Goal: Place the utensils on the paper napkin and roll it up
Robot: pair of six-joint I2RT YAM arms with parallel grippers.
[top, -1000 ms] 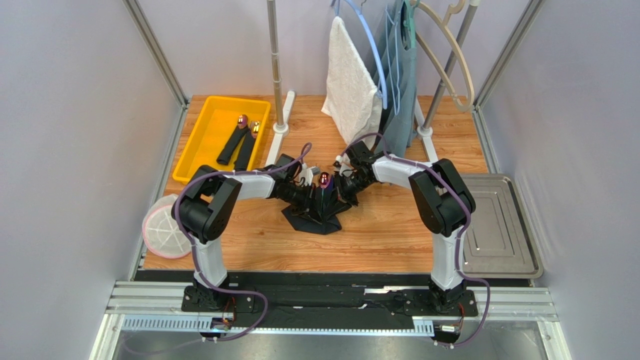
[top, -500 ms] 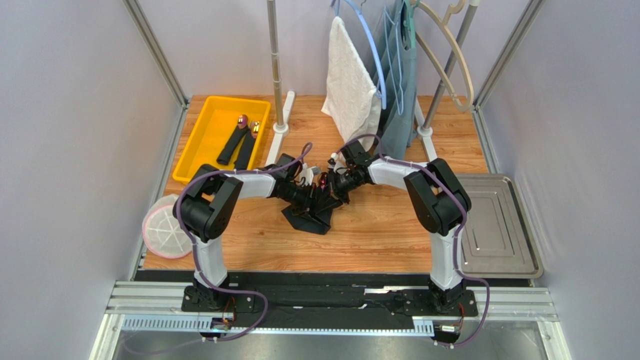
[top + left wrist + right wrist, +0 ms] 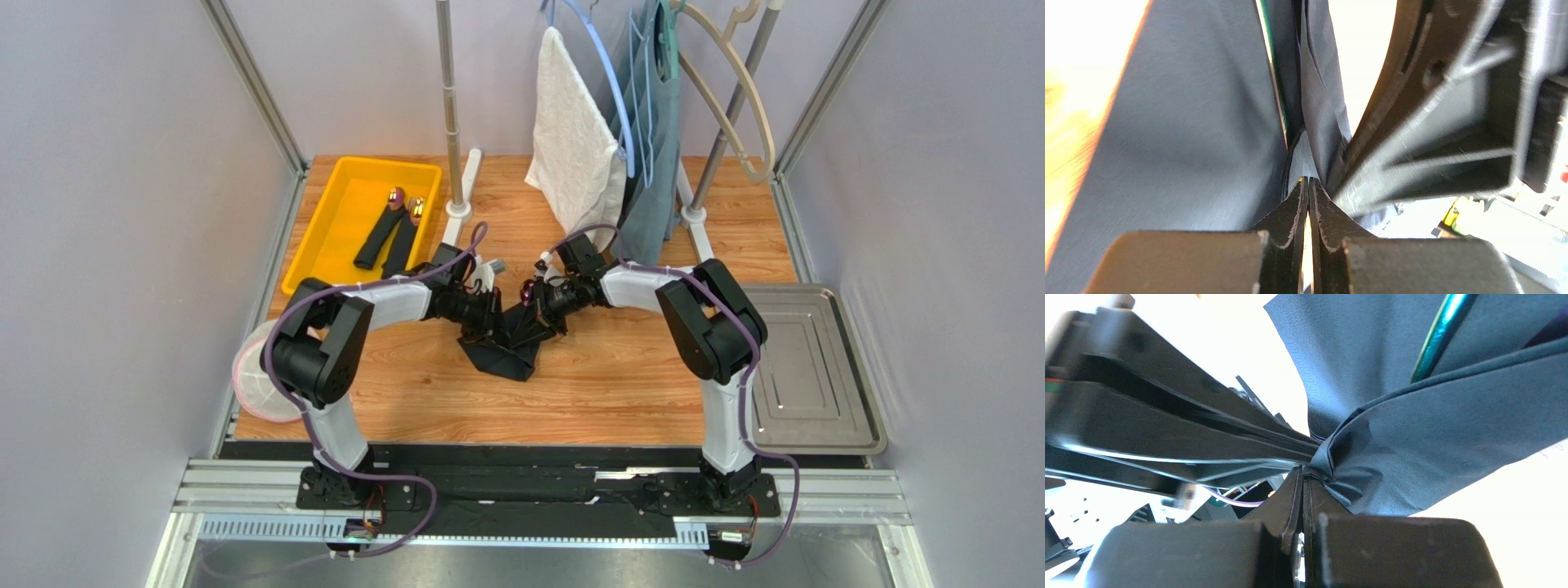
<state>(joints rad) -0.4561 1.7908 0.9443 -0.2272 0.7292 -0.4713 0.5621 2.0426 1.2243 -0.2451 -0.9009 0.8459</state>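
Observation:
The black paper napkin [image 3: 503, 352] lies crumpled at the middle of the wooden table, its far part lifted between my two grippers. My left gripper [image 3: 489, 319] is shut, holding nothing, its tips [image 3: 1308, 182] just over the napkin. My right gripper [image 3: 541, 316] is shut on a bunched napkin corner [image 3: 1413, 447] at its tips [image 3: 1303, 473]. A utensil's purple head [image 3: 529, 293] sticks out above the napkin. A thin iridescent utensil shaft shows inside the fold in the left wrist view [image 3: 1275, 79] and in the right wrist view [image 3: 1438, 334].
A yellow bin [image 3: 329, 227] at the back left holds two black rolled bundles [image 3: 386, 237] with shiny heads. A clothes rack post [image 3: 451, 110], a white towel [image 3: 574, 129] and a grey-blue garment [image 3: 653, 110] stand behind. A metal tray [image 3: 810, 368] lies right; a pink-rimmed round object [image 3: 264, 374] lies left.
Both grippers moved left and slightly back, the right one with the napkin. The raised napkin has folded narrower over the utensil, and the purple head sits closer to the right gripper.

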